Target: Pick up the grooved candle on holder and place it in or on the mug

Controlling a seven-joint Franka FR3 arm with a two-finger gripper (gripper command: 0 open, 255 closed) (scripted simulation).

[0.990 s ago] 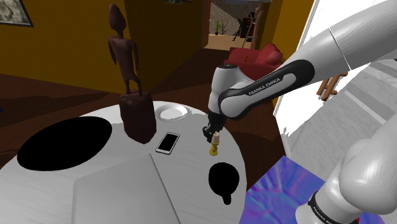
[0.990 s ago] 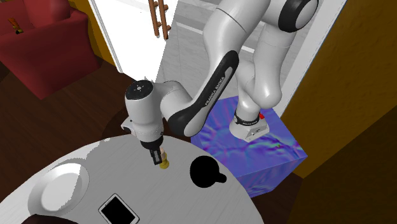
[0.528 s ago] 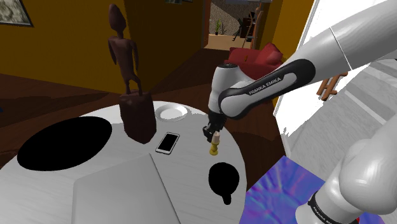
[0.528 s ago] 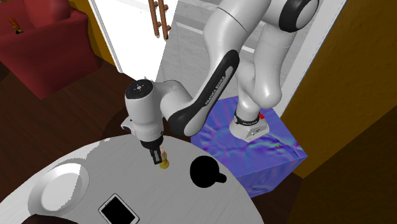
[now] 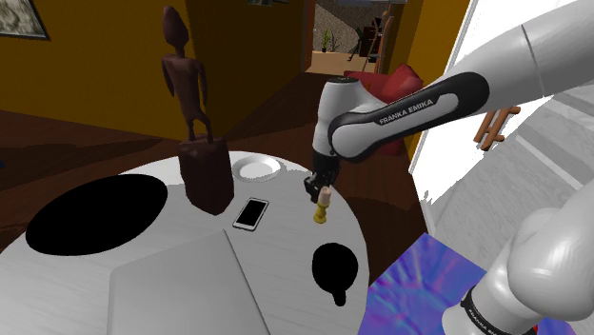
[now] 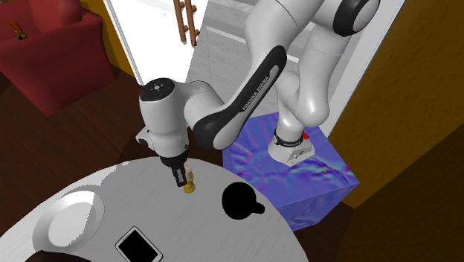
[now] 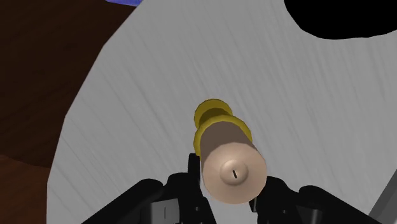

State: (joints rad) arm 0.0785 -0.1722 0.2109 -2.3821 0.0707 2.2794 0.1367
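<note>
Beige wax on a gold holder: from the shoulder I see the candle (image 5: 324,202) clamped in my hand (image 5: 319,195) over the table (image 5: 171,276), near the black mug (image 5: 335,269). The second camera agrees. At the wrist, the fingers (image 7: 193,175) pinch its round, wick-marked top.

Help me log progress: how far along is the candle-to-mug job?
Done: the gripper is shut on the candle. In hand: the lift; the candle seems to be just above the white table. Left: carrying it to the black mug and setting it in.
</note>
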